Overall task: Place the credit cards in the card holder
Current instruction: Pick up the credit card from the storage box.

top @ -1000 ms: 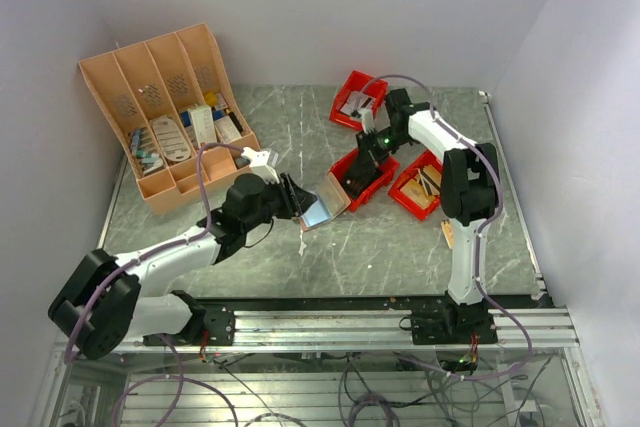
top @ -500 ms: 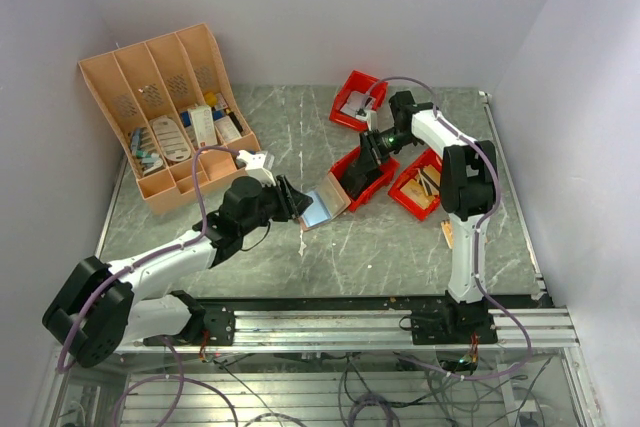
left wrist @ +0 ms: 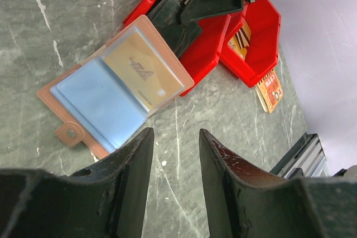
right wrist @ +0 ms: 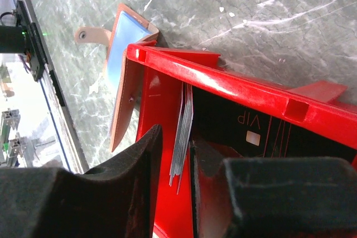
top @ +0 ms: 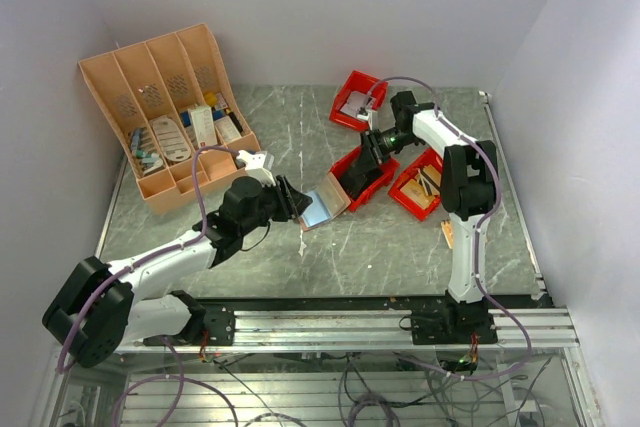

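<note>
The card holder (top: pixel 323 205) lies open on the table, tan with clear pockets, its far edge leaning on a red bin (top: pixel 365 179). In the left wrist view the card holder (left wrist: pixel 117 87) shows a gold card (left wrist: pixel 142 73) in one pocket and blue in the other. My left gripper (top: pixel 292 199) hovers open just left of it, nothing between its fingers (left wrist: pixel 175 135). My right gripper (top: pixel 372 150) is down in the red bin (right wrist: pixel 167 87), jaws slightly apart around an upright stack of credit cards (right wrist: pixel 183 137). A black VIP card (right wrist: pixel 251 126) lies in the bin.
Two more red bins (top: pixel 357 99) (top: pixel 417 184) stand near the right arm. An orange card (top: pixel 447 234) lies loose on the table by the right bin. A large orange-tan slotted rack (top: pixel 165 112) with small items stands at the back left.
My right gripper's jaws have parted around the card stack in the bin. The left arm has shifted slightly; the card holder has not moved.
</note>
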Tool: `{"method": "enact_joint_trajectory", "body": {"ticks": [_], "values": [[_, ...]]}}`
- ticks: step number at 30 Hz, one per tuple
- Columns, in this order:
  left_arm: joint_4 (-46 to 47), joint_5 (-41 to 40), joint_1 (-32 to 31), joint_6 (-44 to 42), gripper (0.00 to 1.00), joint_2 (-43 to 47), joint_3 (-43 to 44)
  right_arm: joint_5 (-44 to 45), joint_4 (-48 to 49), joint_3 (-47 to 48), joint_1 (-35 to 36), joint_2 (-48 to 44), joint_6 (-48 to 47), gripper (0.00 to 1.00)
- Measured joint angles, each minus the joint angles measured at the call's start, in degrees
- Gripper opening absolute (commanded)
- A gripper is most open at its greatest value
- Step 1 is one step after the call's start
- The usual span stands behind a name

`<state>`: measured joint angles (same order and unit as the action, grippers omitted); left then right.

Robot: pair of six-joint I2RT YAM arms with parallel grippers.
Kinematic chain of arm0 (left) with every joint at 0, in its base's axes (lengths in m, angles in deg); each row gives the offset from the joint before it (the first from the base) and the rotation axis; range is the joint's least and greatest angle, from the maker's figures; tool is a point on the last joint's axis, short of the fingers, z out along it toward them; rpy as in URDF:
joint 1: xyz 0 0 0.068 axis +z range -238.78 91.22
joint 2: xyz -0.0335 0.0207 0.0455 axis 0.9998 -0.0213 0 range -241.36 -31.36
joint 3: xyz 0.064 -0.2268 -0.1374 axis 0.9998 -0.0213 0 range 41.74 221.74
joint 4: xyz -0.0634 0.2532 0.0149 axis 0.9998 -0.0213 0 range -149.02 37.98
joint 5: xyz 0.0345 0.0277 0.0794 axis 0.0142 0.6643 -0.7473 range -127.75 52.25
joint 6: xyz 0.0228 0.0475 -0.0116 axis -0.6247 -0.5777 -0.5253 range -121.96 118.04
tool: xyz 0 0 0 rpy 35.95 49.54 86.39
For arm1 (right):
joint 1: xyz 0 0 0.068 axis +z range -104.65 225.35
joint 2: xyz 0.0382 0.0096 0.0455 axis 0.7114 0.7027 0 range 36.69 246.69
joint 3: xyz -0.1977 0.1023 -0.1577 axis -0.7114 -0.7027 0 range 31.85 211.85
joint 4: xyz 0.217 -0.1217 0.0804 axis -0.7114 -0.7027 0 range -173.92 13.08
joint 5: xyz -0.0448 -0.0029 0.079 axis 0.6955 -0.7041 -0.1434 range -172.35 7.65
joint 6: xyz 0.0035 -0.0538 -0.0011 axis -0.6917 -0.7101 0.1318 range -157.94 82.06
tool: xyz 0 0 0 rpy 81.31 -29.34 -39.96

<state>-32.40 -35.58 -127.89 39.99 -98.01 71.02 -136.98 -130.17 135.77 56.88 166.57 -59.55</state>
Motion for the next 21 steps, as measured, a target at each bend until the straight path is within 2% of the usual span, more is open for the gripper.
{"method": "enact_joint_trajectory", "body": {"ticks": [16, 21], "values": [[-0.63, -0.11, 0.0, 0.0, 0.49, 1.14, -0.31, -2.01, 0.61, -0.87, -2.47, -0.09, 0.63, 0.25], [-0.79, -0.22, 0.02, 0.0, 0.49, 1.22, -0.52, -2.54, 1.36, -1.51, -3.41, -0.42, 1.33, 0.15]]}}
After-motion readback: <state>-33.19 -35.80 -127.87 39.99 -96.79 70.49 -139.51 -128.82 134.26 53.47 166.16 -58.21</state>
